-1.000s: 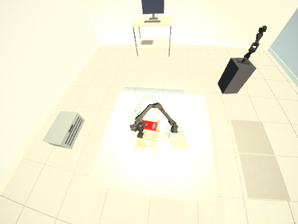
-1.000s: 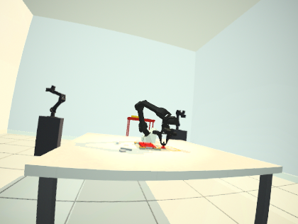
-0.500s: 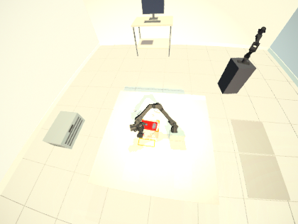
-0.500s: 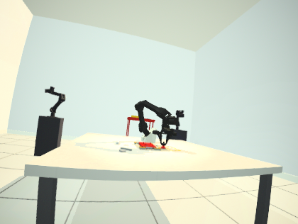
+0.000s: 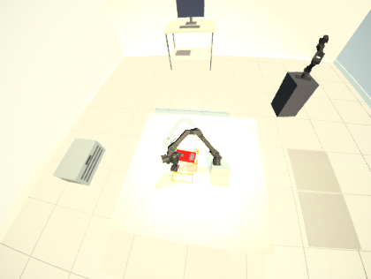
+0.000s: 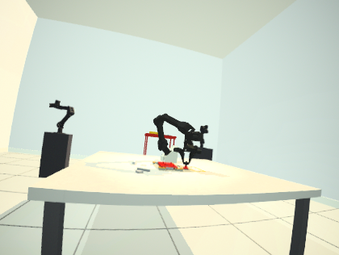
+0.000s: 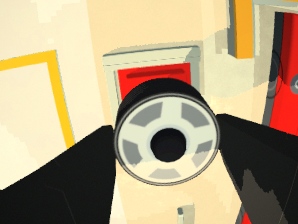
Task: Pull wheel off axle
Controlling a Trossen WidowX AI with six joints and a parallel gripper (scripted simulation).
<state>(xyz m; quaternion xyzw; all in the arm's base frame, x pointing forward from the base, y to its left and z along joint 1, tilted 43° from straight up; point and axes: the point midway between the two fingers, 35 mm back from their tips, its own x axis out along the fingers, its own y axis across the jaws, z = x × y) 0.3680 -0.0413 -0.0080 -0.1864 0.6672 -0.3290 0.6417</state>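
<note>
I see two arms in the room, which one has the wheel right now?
The arm on the table: its gripper is shut on the grey-spoked wheel. The other arm stands on a black pedestal on the floor, holding nothing.

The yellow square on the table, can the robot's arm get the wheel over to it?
Probably yes. The gripper is shut on the wheel, and the yellow-outlined square lies just beside it in the wrist view, with nothing visible standing between them. Whether the wheel has cleared the axle cannot be seen.
</note>
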